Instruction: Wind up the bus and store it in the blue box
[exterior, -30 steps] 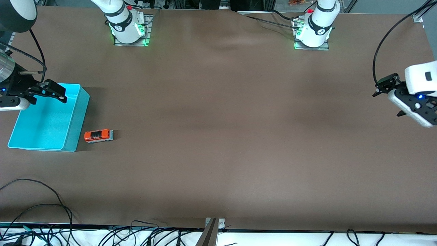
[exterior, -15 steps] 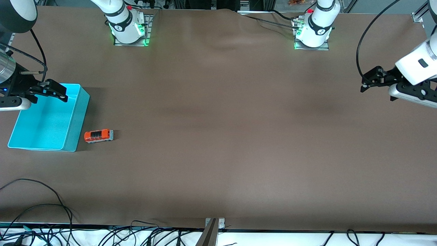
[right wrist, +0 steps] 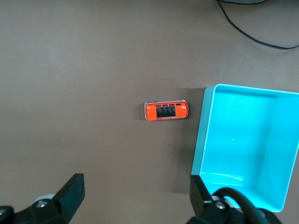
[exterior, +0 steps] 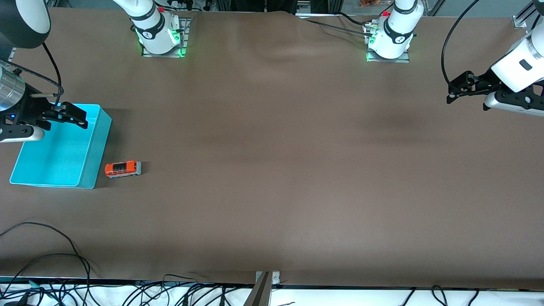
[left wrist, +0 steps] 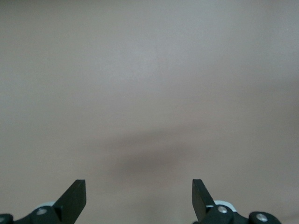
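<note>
Up at the left arm's end of the table, the left gripper (exterior: 451, 91) has lifted and swung farther from the front camera than a second ago, and it now hangs over bare brown tabletop (exterior: 297, 170). Its two black fingers (left wrist: 74, 198) stand wide apart in the left wrist view, with nothing between them but the table and a faint shadow.

At the right arm's end, the right gripper (exterior: 80, 118) has crept only slightly; it hovers over the edge of the rectangular turquoise-blue plastic box (exterior: 51, 165) farthest from the front camera. Its fingers (right wrist: 70, 193) are spread wide too, and they hold nothing.

And the small orange toy bus (exterior: 123, 168) with its dark roof panel hasn't budged. It sits on the table on its wheels, just beside the box's long wall, on the side toward the left arm's end, close to the box corner nearest the front camera. The right wrist view shows a thin strip of table between bus (right wrist: 166, 110) and box (right wrist: 280, 154), so they are not touching. The box's flat bottom shows bare turquoise.
</note>
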Robot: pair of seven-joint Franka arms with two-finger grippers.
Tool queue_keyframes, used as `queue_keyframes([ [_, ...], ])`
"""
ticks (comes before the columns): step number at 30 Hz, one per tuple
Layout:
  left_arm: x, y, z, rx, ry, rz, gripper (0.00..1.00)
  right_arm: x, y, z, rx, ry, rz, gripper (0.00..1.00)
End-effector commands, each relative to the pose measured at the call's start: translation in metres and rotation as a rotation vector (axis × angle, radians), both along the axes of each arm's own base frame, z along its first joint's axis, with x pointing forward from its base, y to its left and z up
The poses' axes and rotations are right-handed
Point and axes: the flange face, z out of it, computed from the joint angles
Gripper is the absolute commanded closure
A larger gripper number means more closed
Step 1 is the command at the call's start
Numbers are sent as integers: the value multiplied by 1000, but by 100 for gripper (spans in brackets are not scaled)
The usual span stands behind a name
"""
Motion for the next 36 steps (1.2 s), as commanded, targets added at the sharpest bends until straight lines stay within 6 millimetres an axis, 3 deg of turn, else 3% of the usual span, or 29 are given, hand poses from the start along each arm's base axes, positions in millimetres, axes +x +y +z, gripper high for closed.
queue_keyframes([
  [1,-8,0,2,-20,10,33,0,-6,1,-6,3,-3,-8,0],
  [6,-7,4,1,-19,12,41,0,-9,-2,-22,5,-15,-11,0],
  [16,-6,3,1,-14,13,41,0,-12,2,-81,5,-32,-5,0],
  [36,5,12,1,-14,25,55,0,-21,-13,-194,6,-55,-24,0],
])
